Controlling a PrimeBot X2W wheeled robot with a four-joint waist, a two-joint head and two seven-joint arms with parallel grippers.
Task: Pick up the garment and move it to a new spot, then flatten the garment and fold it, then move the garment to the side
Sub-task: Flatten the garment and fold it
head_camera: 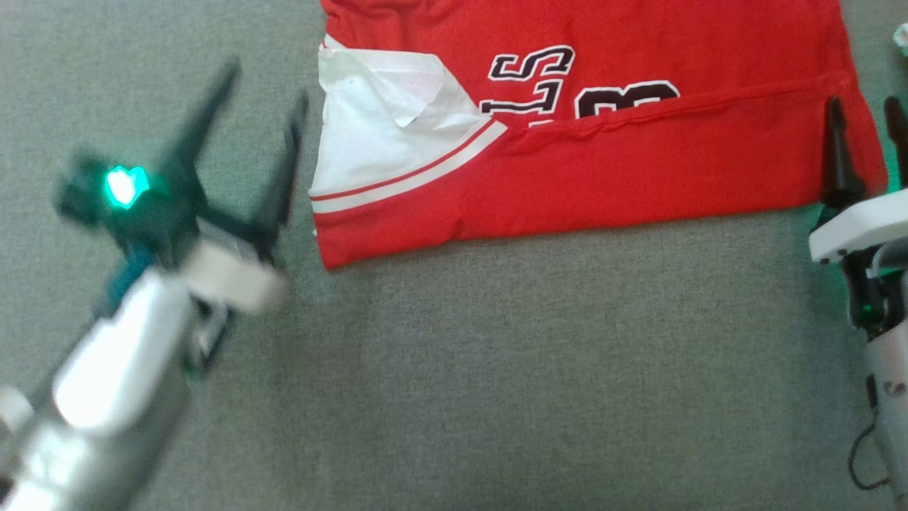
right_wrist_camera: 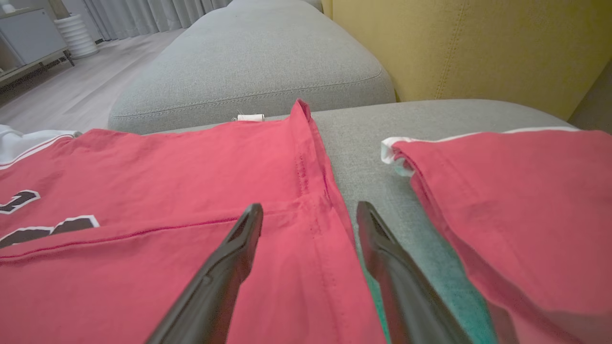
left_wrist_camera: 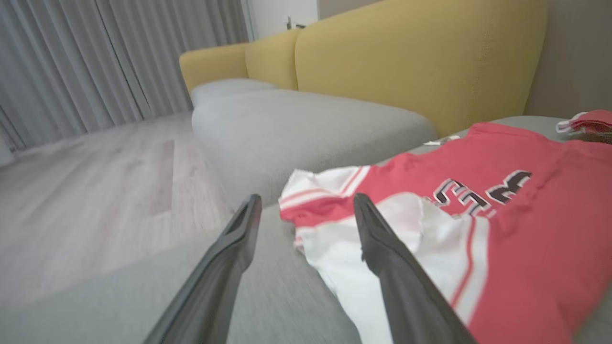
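The garment [head_camera: 638,177] is a red jersey with black, white-outlined characters on its face and a white sleeve panel bordered by red and white stripes at its left end. It lies flat on the grey cushion [head_camera: 496,369] of a sofa, with the yellow backrest [right_wrist_camera: 478,43] behind it. Its near portion is folded up over the body; the folded edge runs across the lower part of the characters and partly covers them. The left gripper [head_camera: 267,84] is motion-blurred in the head view and sits just beside the garment's left end, level with the white sleeve. Its fingers are spread apart and hold nothing. The right gripper [head_camera: 862,106] is at the garment's right end, fingers likewise spread and empty. In the right wrist view one finger lies over the red fabric near the side seam, while the other lies over bare cushion just past the edge. Whether the fingers touch the fabric cannot be determined. A second red garment [right_wrist_camera: 516,191] with white trim lies on the cushion just right of the jersey — apart from it.
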